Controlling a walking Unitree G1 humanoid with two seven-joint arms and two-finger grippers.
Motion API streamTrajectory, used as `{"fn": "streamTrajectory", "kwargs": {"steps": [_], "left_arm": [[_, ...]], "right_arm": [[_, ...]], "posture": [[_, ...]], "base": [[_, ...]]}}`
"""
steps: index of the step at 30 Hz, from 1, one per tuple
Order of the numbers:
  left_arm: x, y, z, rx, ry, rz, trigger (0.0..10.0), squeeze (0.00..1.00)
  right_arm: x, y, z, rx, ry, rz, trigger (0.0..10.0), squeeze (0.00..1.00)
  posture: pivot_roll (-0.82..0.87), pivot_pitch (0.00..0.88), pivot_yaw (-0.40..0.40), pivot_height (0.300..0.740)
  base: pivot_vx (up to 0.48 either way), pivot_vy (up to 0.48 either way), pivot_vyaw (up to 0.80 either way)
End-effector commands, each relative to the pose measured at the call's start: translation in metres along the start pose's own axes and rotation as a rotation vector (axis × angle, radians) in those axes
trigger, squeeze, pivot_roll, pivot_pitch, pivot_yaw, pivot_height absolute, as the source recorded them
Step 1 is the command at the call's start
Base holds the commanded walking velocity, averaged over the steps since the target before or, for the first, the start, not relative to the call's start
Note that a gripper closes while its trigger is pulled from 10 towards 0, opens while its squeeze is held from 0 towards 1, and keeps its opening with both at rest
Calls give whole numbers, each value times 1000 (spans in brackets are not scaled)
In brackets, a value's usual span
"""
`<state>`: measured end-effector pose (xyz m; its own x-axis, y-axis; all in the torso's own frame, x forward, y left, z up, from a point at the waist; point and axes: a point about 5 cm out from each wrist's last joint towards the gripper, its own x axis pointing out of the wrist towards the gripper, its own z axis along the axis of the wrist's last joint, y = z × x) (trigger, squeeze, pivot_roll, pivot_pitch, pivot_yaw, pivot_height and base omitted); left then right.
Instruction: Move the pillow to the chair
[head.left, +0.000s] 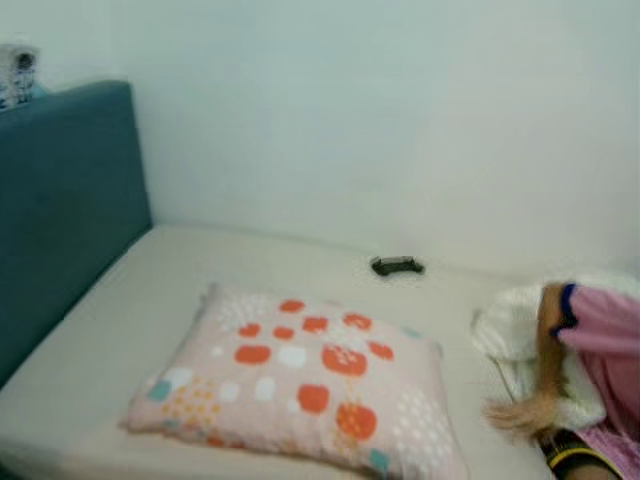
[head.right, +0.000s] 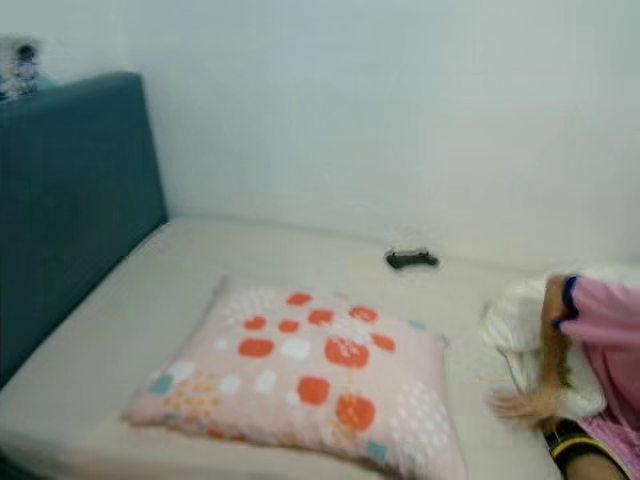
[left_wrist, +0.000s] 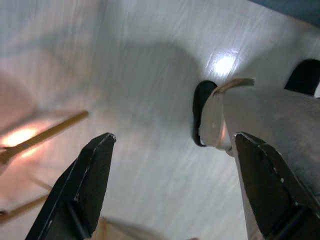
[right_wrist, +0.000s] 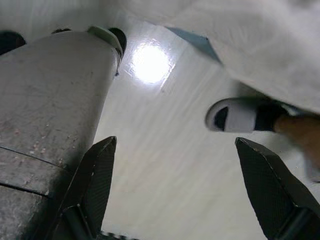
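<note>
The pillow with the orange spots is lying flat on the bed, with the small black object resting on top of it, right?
Not quite. The pillow does lie flat on the bed, but the small black object is not on it: the left eye view shows it apart, on the mattress near the wall.

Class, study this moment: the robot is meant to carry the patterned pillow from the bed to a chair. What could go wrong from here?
1. The pink pillow with red and white spots is wide and soft; two thin fingers might pinch only fabric, so it could sag or slip.
2. A person in a pink top sits right beside the pillow; a reaching arm could brush them.
3. Both the left gripper and the right gripper hang open above the floor, so a long reach follows.
</note>
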<state>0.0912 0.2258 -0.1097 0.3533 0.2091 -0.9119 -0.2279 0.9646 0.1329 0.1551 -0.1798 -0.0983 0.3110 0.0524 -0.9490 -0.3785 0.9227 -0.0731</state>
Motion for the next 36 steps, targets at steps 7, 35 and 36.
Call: {"fn": "streamTrajectory", "kwargs": {"steps": [7,35,36], "left_arm": [[-1,-15,-6,28,29,-53,10000,0],[-1,-21,-10,10,35,-59,10000,0],[-1,-20,-10,10,34,-58,10000,0]], "right_arm": [[-4,6,58,249,-249,138,10000,0],[-35,1,165,420,-574,295,10000,0],[-36,0,166,419,-581,292,10000,0]], "posture": [[105,36,-92,722],[105,46,-112,707],[104,46,-112,697]], "base": [[0,0,-777],[0,0,-598],[0,0,0]]}}
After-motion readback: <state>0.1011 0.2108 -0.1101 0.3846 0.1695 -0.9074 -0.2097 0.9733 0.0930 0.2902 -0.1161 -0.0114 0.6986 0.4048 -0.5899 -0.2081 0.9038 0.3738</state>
